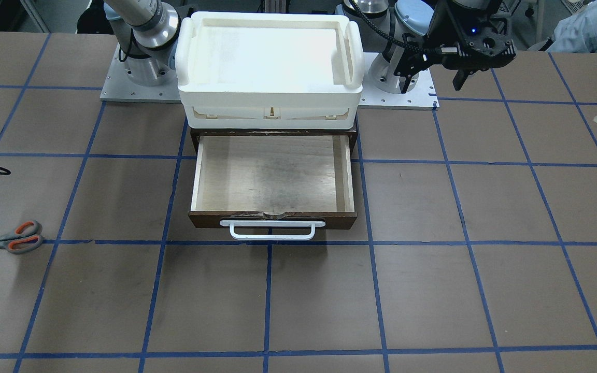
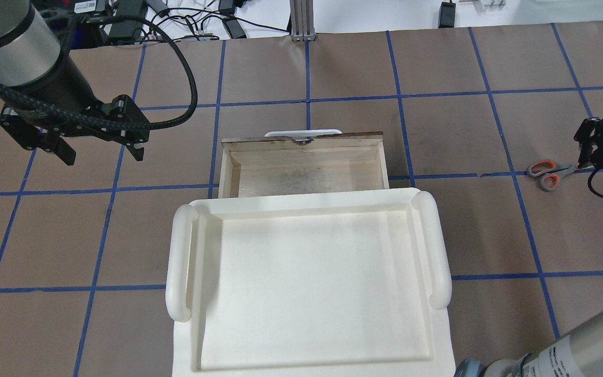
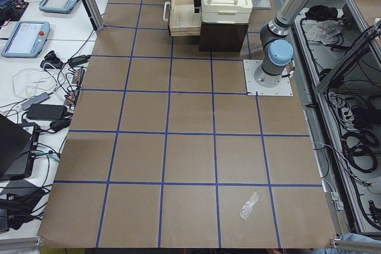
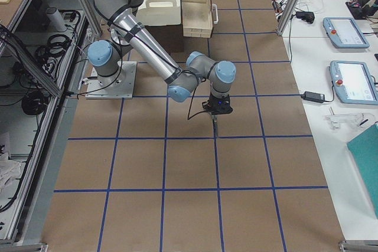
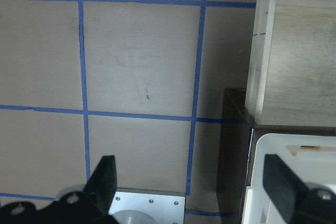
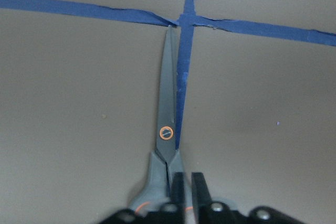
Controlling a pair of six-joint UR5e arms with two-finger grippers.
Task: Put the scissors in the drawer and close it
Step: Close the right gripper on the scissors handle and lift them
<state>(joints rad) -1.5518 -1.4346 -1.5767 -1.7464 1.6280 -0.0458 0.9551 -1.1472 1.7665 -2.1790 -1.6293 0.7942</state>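
Right pincer [image 6: 188, 182] hovers over scissors [image 6: 167, 129] near handles; drawer [image 1: 272, 171] stands open.

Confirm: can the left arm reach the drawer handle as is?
Likely yes: the left end effector hangs open beside the drawer, and nothing stands between it and the white handle.

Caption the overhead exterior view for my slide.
Open, empty drawer; scissors lying outside it with the right gripper at their handle end; left gripper open off to the side.
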